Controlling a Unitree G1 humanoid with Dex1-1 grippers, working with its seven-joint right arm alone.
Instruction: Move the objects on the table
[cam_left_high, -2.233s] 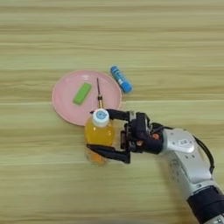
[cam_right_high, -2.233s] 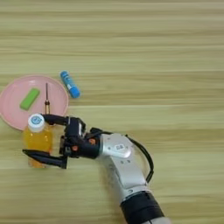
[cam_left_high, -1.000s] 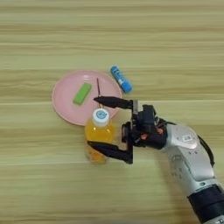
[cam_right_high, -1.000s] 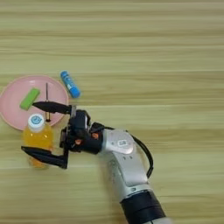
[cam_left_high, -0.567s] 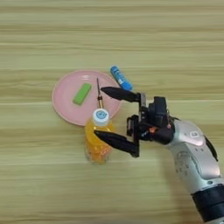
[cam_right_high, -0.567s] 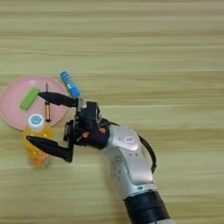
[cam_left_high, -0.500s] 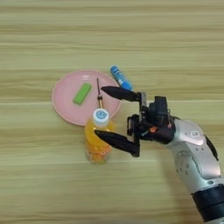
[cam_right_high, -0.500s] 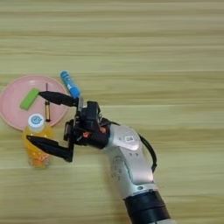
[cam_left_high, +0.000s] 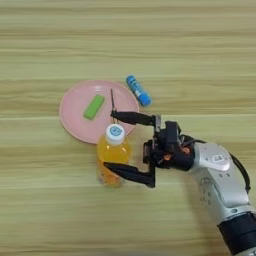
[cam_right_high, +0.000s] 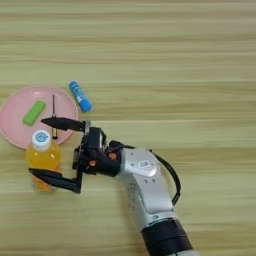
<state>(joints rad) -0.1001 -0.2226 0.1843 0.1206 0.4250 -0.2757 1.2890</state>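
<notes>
An orange-drink bottle (cam_left_high: 114, 156) with a white cap stands upright on the table (cam_left_high: 200, 60), just in front of the pink plate (cam_left_high: 75, 107). My right gripper (cam_left_high: 109, 141) is open wide. One black finger reaches over the plate's near rim and the other lies low across the bottle's base, so the bottle stands between them, untouched as far as I can see. A green block (cam_left_high: 94, 106) lies on the plate. Beside it lies the thin screwdriver (cam_right_high: 53, 109), its handle partly hidden behind the upper finger.
A small blue cylinder (cam_left_high: 138, 90) with a lighter cap lies on the wood just right of the plate. My silver forearm (cam_left_high: 222, 175) comes in from the lower right corner.
The gripper was partly open around the bottle; its fingers have spread wider. The hand has drawn back a little to the right. The bottle stays standing where it was.
</notes>
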